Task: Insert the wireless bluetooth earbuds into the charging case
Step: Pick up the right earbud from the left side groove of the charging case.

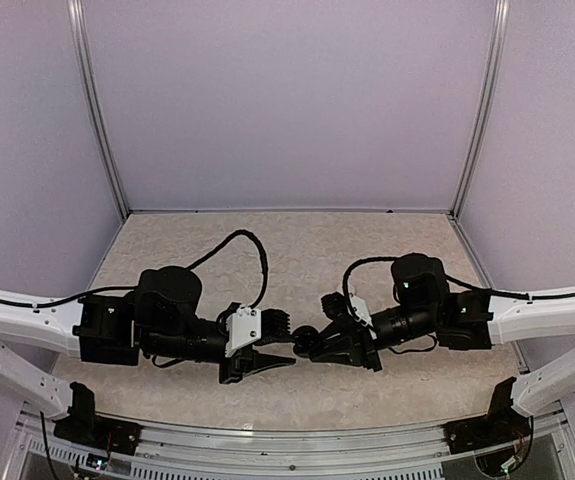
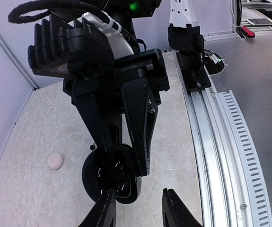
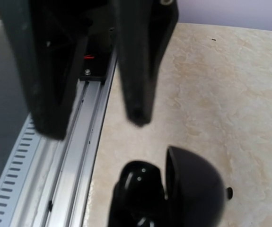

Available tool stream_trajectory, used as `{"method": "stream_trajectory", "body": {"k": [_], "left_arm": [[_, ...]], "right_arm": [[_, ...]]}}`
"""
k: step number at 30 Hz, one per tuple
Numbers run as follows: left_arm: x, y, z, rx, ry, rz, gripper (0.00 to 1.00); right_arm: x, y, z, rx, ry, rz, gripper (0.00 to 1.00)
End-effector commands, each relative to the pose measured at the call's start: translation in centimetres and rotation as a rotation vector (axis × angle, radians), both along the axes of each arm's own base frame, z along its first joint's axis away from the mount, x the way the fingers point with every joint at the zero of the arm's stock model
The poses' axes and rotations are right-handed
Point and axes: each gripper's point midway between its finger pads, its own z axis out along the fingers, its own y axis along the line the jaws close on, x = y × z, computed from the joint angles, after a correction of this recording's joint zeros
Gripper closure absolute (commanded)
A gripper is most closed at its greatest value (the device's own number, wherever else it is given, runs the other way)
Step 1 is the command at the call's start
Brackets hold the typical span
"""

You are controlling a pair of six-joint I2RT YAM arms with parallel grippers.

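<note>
The black charging case (image 2: pixel 91 182) hangs well above the table with its domed lid (image 3: pixel 195 189) swung open. My right gripper (image 2: pixel 126 163) is shut on it from the side; its own fingers do not show in the right wrist view. Glossy black rounded forms (image 3: pixel 138 182) sit in the case's base, and I cannot tell earbuds from case there. My left gripper (image 2: pixel 136 196) faces the case from the other side, open, with nothing between its fingers (image 2: pixel 171 203); one fingertip overlaps the case's edge. In the top view both grippers (image 1: pixel 267 350) meet at the case (image 1: pixel 307 337).
A small pale rounded piece (image 2: pixel 55 161) lies on the marbled table left of the case. A tiny black speck (image 2: pixel 92 147) lies near it. The aluminium rail (image 2: pixel 211 142) runs along the table's near edge, close to the case.
</note>
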Motion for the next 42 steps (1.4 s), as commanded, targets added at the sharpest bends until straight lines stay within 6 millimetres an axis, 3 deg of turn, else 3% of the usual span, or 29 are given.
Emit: {"method": "stream_trajectory", "body": {"k": [1, 35, 42], "left_arm": [[0.3, -0.7, 0.5, 0.013, -0.053, 0.012, 0.66], [1.3, -0.9, -3.1, 0.197, -0.191, 0.081, 0.74], [1.5, -0.7, -3.3, 0.213, -0.208, 0.09, 0.8]], "right_arm": [[-0.4, 0.6, 0.9, 0.014, 0.003, 0.03, 1.0], [-2.3, 1.0, 0.8, -0.002, 0.032, 0.119, 1.0], [-2.3, 0.9, 0.7, -0.007, 0.034, 0.121, 1.0]]}}
